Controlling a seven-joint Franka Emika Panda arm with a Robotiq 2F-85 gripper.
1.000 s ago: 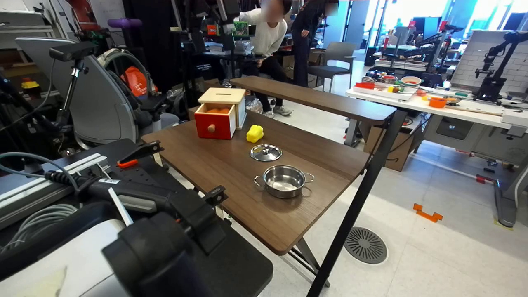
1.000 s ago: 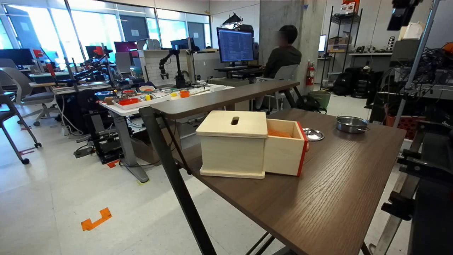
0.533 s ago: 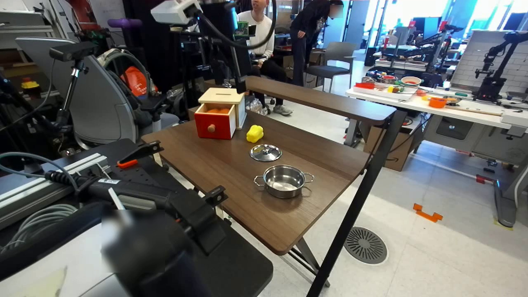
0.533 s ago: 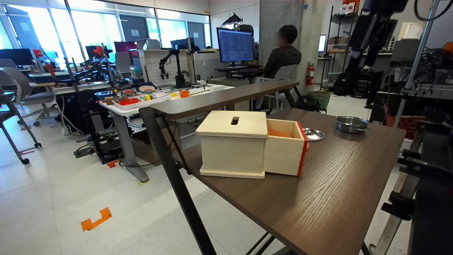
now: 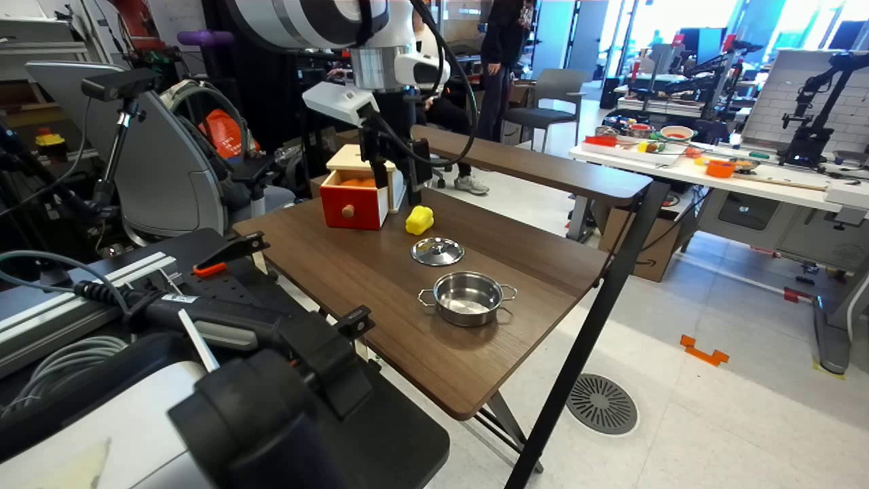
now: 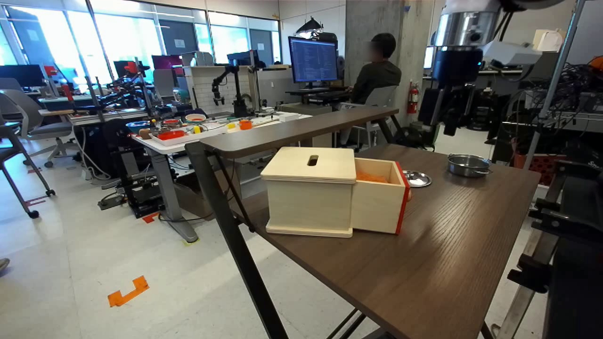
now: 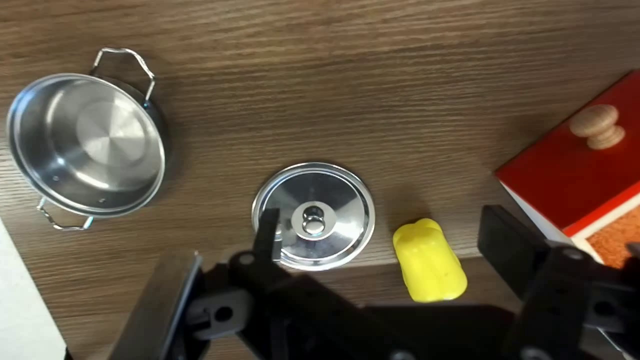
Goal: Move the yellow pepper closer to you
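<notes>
1. One yellow pepper point(image 7: 432, 265) lies on the table point(image 7: 350, 85), right of and below the centre of the wrist view; the same pepper point(image 5: 419, 221) shows near the middle of an exterior view.

2. The gripper point(image 7: 381, 232) hangs above it, jaws spread wide, holding nothing. In the wrist view the pepper shows between them, nearer the jaw on the right. The wide gap is presumably there to straddle it, so the work looks to be at the approach; which way "closer to you" runs, the pictures do not settle.

3. Just left of the pepper, apart from it, a metal lid point(image 7: 314, 217) lies flat. The jaw at frame left overlaps it in the wrist view, so coming down probably calls for a sideways shift first.

4. At the right edge of the wrist view a red-fronted drawer point(image 7: 575, 172) stands open, something orange point(image 7: 617, 237) inside. It belongs to a wooden box point(image 6: 308, 202), which in an exterior view fills the middle and likely hides the pepper.

5. A metal pot point(image 7: 90, 145) stands uncovered at the upper left of the wrist view, well apart; the lid looks made for it.

6. A raised shelf point(image 5: 529, 166) flanks the table in both exterior views, perhaps why the gripper points straight down.
</notes>
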